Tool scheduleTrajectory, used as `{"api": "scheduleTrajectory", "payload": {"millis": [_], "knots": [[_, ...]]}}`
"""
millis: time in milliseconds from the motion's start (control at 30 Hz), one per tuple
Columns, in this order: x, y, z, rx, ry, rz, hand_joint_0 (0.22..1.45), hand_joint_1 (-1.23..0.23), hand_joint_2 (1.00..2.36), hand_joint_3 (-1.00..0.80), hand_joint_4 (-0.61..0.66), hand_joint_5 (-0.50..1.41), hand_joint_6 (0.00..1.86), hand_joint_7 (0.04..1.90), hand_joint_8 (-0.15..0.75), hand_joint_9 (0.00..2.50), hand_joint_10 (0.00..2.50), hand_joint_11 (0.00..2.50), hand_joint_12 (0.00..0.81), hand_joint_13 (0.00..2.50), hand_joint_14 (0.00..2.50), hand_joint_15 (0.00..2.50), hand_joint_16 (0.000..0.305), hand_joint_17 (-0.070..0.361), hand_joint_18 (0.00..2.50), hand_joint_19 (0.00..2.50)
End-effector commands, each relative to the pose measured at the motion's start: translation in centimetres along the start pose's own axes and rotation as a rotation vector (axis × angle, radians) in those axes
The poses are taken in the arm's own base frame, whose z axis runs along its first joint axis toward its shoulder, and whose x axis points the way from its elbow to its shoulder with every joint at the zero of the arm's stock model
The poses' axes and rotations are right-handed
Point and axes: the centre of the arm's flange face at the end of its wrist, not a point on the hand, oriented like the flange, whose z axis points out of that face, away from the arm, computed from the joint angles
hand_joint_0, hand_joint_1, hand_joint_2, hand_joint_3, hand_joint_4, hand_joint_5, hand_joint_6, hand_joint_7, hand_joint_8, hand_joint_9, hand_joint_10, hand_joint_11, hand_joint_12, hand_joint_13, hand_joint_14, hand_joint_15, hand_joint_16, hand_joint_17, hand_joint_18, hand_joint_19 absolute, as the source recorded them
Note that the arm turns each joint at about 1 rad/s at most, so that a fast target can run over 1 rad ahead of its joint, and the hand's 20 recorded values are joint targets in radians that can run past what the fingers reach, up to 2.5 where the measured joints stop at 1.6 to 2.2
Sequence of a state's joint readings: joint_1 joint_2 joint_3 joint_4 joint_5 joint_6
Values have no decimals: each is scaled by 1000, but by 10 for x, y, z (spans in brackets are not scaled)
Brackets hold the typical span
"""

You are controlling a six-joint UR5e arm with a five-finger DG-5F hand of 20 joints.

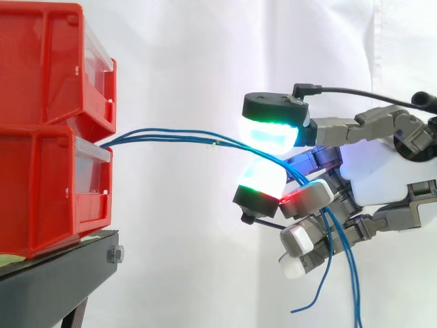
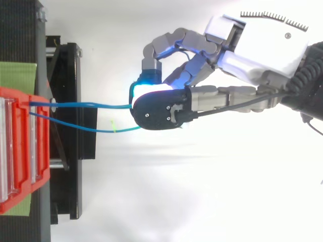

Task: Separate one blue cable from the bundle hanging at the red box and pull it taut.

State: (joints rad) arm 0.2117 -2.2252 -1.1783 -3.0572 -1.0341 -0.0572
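Note:
Two stacked red bins stand on the left. Several thin blue cables leave the front of the lower bin and run nearly level to the right, towards my hand. Two glowing fingertips meet one above the other and pinch the strands between them. Past the pinch, the loose cable ends droop down behind the lower fingers. From above, one strand runs straight into the pinch under my hand. A second strand, with a small green tag, sags a little lower beside it.
The bins rest on a black stand with a bolt at its edge. A white curtain hangs behind everything. Green padding lies beneath the bins.

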Motion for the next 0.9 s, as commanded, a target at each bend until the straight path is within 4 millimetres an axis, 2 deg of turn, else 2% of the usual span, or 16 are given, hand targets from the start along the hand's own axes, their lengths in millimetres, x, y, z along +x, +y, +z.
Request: {"api": "scheduleTrajectory", "payload": {"millis": [0,167,367,467,600,867], "knots": [[0,1,0,-1,0,1,617,-677,1018,-190,150,-175,918,1265,257,1223,0,1451,355,907,25,883,43,96,677,575],[0,0,0,-2,0,0,681,-771,1013,-271,51,-183,932,1218,228,1197,2,1464,349,900,24,889,42,95,657,584],[1,0,0,-2,1,0,723,-816,1000,-486,30,-187,934,1149,222,1187,2,1454,340,898,23,885,41,93,652,570],[0,1,0,-3,0,1,729,-820,1000,-500,41,-187,930,1116,213,1183,2,1451,338,898,25,886,41,92,655,563],[-2,0,1,-2,0,1,690,-837,1000,-500,74,-183,922,1142,222,1182,2,1450,339,896,25,900,41,92,654,567],[-2,0,1,-4,-2,2,519,-786,1000,-500,110,-181,920,1146,258,1187,19,1440,366,895,23,903,44,100,655,576]]}}
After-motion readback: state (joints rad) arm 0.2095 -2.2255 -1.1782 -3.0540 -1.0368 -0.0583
